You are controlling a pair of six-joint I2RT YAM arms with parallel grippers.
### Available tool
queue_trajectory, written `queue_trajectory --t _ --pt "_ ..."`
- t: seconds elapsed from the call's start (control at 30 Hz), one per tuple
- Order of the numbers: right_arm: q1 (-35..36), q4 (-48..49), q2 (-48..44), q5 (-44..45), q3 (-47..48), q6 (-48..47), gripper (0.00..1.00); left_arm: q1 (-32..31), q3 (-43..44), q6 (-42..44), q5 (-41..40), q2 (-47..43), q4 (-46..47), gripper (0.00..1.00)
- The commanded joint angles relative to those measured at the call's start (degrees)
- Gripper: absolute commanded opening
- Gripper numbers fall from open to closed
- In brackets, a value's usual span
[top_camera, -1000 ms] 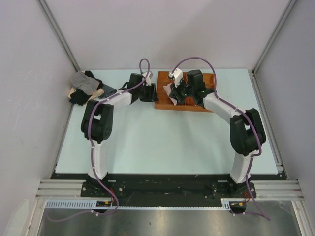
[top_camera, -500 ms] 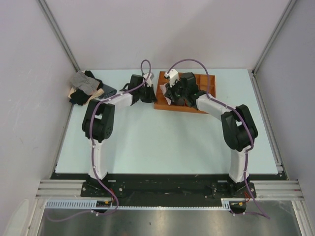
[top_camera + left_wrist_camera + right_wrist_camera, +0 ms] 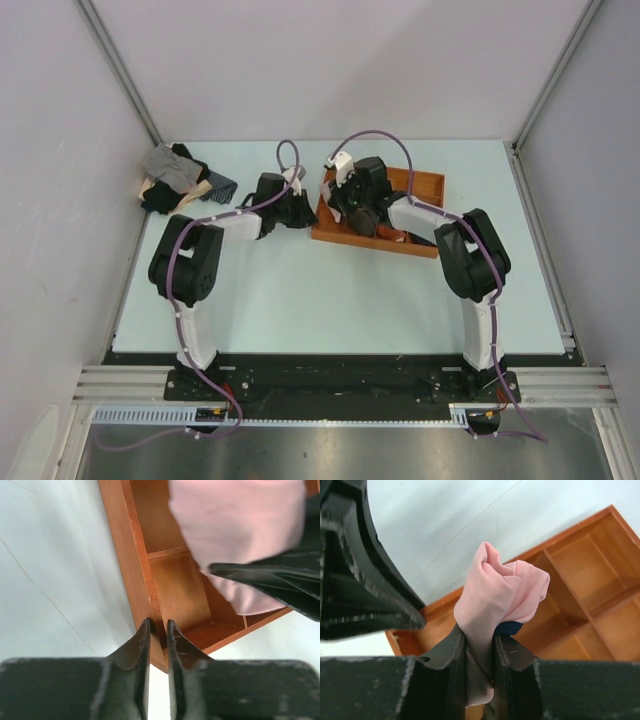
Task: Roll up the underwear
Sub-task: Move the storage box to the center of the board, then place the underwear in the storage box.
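- My right jaws are closed on the rolled pink underwear (image 3: 495,595), holding it just above the wooden tray (image 3: 580,575) and its compartments.
- My left jaws are narrow, pinching the tray's outer wall where it sits on the tabletop (image 3: 50,580).

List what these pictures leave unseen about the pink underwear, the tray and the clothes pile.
Right wrist view: the right gripper pinches the underwear; its fingers hide the lower end.
Left wrist view: the top edge cuts the underwear off, the right gripper covers its lower side.
Top view: the right arm covers part of the underwear and part of the tray.
Top view: the clothes pile is too small to count.
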Motion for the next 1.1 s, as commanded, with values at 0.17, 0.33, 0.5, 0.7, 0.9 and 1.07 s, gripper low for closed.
queue_trajectory --t 0.17,0.33,0.5,0.7,0.9,1.07 --pt "2.85 1.2 -0.13 3.76 -1.41 -0.05 0.0 -2.21 -8.85 -4.89 0.9 -10.26 1.21 0.42" --pt "3.38 1.01 -2.94 3.86 -6.07 -2.07 0.0 -0.98 -10.79 -5.33 0.02 -15.8 1.57 0.5" --pt "3.38 0.49 -5.14 4.21 -9.5 -4.01 0.0 0.42 -13.96 -6.04 -0.34 -19.41 3.15 0.6" --pt "3.38 -2.41 -5.76 4.3 -10.2 -6.38 0.0 1.48 -13.97 -5.51 -1.13 -20.12 3.33 0.71" --pt "3.64 -4.88 -4.1 2.45 -10.03 -7.35 0.0 1.48 -6.85 -4.46 0.1 -12.84 1.48 0.63" --pt "3.55 -5.4 -2.68 1.48 -10.03 -7.7 0.0 1.13 -1.32 -4.54 1.07 -7.47 0.51 0.57"
